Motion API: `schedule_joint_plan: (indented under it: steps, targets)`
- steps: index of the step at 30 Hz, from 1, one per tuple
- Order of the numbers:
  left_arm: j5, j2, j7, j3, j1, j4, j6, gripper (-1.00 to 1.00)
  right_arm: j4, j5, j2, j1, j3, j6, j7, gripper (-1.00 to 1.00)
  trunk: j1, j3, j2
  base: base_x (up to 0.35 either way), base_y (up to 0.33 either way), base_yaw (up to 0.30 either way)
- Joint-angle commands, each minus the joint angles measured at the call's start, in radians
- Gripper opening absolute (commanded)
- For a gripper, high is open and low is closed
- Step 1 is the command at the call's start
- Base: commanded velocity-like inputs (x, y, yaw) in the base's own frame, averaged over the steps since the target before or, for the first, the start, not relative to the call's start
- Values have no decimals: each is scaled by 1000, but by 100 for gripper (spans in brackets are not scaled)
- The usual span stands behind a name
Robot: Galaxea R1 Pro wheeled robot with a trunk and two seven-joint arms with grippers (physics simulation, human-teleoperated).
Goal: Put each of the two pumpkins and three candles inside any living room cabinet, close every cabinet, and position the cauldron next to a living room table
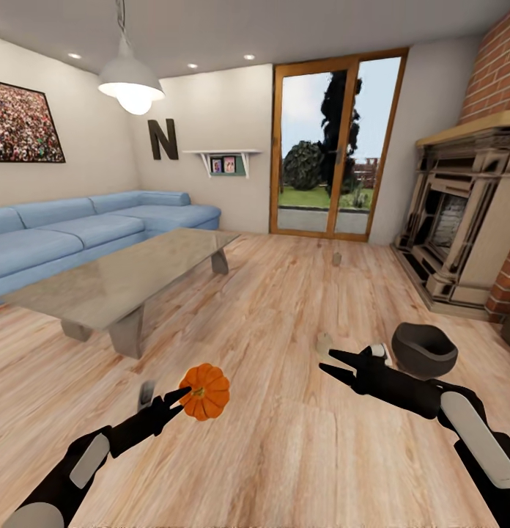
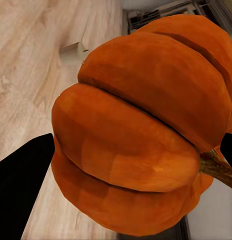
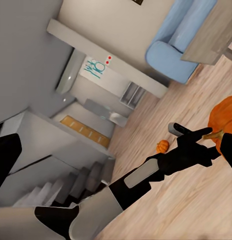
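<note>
Left gripper (image 1: pixel 183 398) holds one pumpkin (image 1: pixel 204 391) above the floor; right gripper (image 1: pixel 335 363) is spread wide, empty. Remaining: second pumpkin (image 3: pixel 162 146), what appear to be candles (image 1: pixel 336 258), cauldron (image 1: pixel 423 349) well apart from table (image 1: pixel 116 282). No item stored yet.

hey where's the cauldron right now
In the head view the cauldron sits on the wood floor at lower right, just beyond the right gripper and in front of the fireplace.
</note>
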Motion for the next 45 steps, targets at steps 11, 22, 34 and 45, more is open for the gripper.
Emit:
schedule_joint_plan:
  steps: [11,22,34,45]
  targets:
    - [4,1,-1,3,-1,0,6,-100,3,3,1,-1,-2,4,5,100,0,-16,0,-232,-24,150]
    - [14,2,-2,6,0,1,6,-100,9,1,1,-1,-3,8,1,100,0,-31,0,-132,-76,179]
    - [40,2,-1,-5,0,2,8,-100,9,1,2,-1,-4,8,-1,100,-13,-30,21,-2,-1,187]
    - [40,2,-1,-5,0,2,8,-100,5,-5,1,-1,-3,5,4,100,-55,-11,98,0,0,158]
